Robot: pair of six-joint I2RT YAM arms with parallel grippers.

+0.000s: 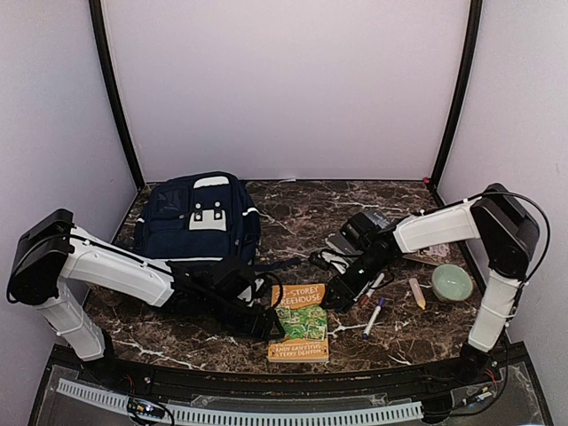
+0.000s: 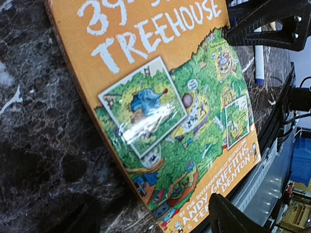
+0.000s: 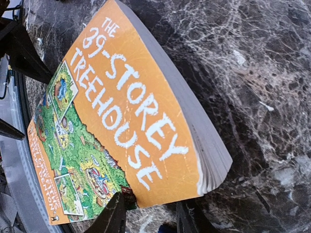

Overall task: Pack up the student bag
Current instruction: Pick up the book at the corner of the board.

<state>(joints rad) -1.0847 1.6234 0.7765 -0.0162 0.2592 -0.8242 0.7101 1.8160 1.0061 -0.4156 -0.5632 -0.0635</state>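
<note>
The student bag (image 1: 200,217), a navy backpack with a grey-white patch, lies at the back left of the table. An orange paperback (image 1: 299,321) lies flat in front of it, and both grippers are at this book. My left gripper (image 1: 271,327) stands wide open, and in the left wrist view its gripper (image 2: 155,221) straddles the paperback's (image 2: 160,107) lower spine corner. My right gripper (image 1: 342,293) is at the book's far right corner. In the right wrist view that gripper (image 3: 149,218) is open, with the paperback's (image 3: 131,121) right edge at the tips.
Right of the book lie two markers (image 1: 373,317) and a stubby crayon (image 1: 416,293). A pale green bowl (image 1: 453,282) sits by the right arm's base. A dark pouch (image 1: 364,226) and cables lie behind the right gripper. Purple walls enclose the marble table (image 1: 177,342).
</note>
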